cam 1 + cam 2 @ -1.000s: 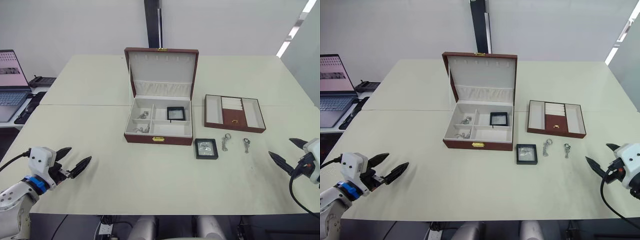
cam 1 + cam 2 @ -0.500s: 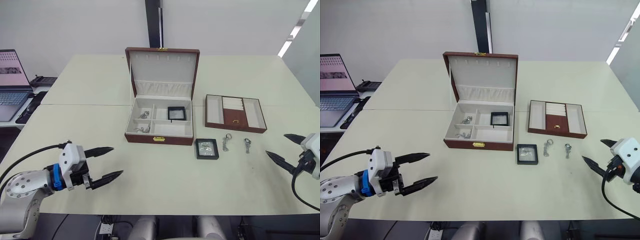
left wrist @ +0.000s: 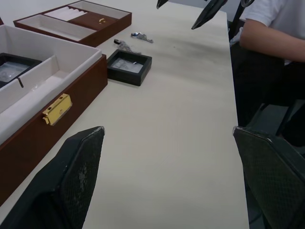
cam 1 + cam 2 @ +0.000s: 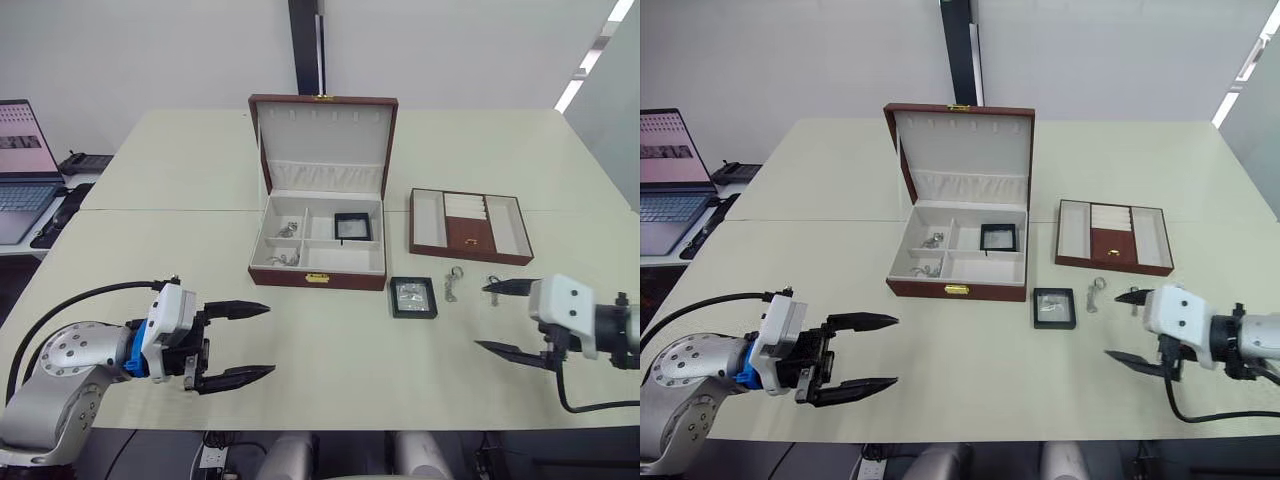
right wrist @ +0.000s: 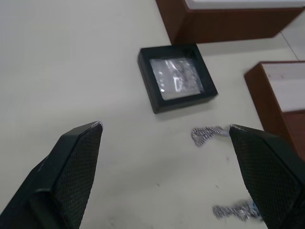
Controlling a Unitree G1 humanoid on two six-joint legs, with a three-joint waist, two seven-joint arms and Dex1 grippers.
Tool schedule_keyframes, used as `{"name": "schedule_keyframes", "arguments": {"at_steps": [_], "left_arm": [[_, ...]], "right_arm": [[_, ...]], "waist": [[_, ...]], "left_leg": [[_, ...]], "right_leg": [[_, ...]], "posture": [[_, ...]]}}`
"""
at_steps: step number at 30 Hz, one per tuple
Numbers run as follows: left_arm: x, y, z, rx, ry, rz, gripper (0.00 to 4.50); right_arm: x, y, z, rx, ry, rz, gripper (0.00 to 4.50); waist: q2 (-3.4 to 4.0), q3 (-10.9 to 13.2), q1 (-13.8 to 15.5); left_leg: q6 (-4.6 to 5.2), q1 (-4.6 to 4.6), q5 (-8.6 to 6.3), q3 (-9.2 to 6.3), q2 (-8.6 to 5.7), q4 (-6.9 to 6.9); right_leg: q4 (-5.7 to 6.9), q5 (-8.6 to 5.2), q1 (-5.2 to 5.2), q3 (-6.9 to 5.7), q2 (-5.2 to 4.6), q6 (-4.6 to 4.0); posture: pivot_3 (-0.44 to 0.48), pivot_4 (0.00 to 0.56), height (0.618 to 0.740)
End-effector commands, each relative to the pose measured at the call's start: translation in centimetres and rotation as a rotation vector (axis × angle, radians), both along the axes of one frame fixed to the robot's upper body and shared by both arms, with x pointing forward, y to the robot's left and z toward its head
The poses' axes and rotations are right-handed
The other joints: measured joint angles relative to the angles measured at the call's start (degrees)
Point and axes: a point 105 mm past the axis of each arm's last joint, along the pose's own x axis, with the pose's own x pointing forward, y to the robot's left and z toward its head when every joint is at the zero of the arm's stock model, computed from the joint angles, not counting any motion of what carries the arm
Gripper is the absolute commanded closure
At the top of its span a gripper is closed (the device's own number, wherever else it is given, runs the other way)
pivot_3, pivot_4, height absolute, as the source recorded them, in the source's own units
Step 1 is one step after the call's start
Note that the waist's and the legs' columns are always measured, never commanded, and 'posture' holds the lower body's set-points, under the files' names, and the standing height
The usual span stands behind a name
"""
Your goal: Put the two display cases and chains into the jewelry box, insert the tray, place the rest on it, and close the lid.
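Observation:
The jewelry box stands open at mid table, its lid upright. One display case lies in its back right compartment, and chains sit in the left compartments. The other display case lies on the table just right of the box front. The tray rests to the right of the box. Two silver trinkets lie in front of the tray. My left gripper is open and empty, front left of the box. My right gripper is open and empty, just beside the right trinket.
A laptop sits on a side table at far left. A black post rises behind the table. A seated person's arm appears past the table's near side in the left wrist view.
Both arms have come inward. The left gripper moved right toward the box front. The right gripper swung left, from the table's right edge to beside the trinkets.

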Motion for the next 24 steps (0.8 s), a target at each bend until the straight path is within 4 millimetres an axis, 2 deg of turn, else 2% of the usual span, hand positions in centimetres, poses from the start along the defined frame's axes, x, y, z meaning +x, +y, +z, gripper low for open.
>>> {"name": "schedule_keyframes", "arguments": {"at_steps": [1,2,5,9,15,24], "left_arm": [[-0.6,-0.5,0.7,-0.046,-0.041,-0.075,0.04],[-0.8,-0.6,0.8,-0.054,-0.053,-0.093,0.04],[-1.1,-0.6,0.8,-0.06,-0.08,-0.128,0.0],[-1.3,-0.8,0.6,-0.046,-0.081,-0.162,0.0],[-0.8,-1.9,1.1,-0.035,-0.074,-0.164,0.0],[-0.1,-2.4,1.9,-0.028,-0.086,-0.161,0.0]], "right_arm": [[0.0,1.4,0.3,0.012,-0.007,0.067,0.0],[0.1,1.8,0.2,0.019,-0.001,0.081,0.0],[0.5,2.7,-0.1,0.036,0.005,0.106,0.58],[1.4,3.4,-0.5,0.048,0.002,0.107,1.88],[2.6,4.4,-2.0,0.028,0.03,0.094,1.88],[4.4,5.1,-4.4,-0.027,0.031,0.088,1.88]], "waist": [[0.0,0.0,0.03],[-0.01,0.01,0.05],[-0.01,0.01,0.07],[-0.01,0.02,0.04],[-0.01,0.02,0.0],[-0.01,0.03,-0.05]], "left_leg": [[0.0,0.0,0.0,0.0,0.0,0.0],[0.0,0.0,0.0,-0.01,0.0,0.0],[0.0,-0.01,0.0,-0.02,0.0,0.0],[0.0,0.0,0.0,-0.02,0.0,0.0],[-0.01,-0.01,0.01,-0.05,-0.01,0.0],[-0.22,-0.01,0.13,-0.04,-0.03,-0.01]], "right_leg": [[-0.01,0.0,0.0,0.0,0.0,0.0],[-0.01,0.0,0.0,0.0,-0.01,0.0],[-0.03,0.0,-0.01,-0.01,-0.01,0.0],[-0.03,0.0,0.0,-0.01,-0.01,0.0],[-0.03,0.0,-0.01,-0.02,-0.01,0.0],[-0.01,0.0,-0.05,0.0,0.0,0.0]], "posture": [[0.0,0.15,0.74],[0.0,0.15,0.74],[0.0,0.15,0.74],[0.0,0.15,0.74],[0.0,0.15,0.74],[0.0,0.15,0.74]]}}
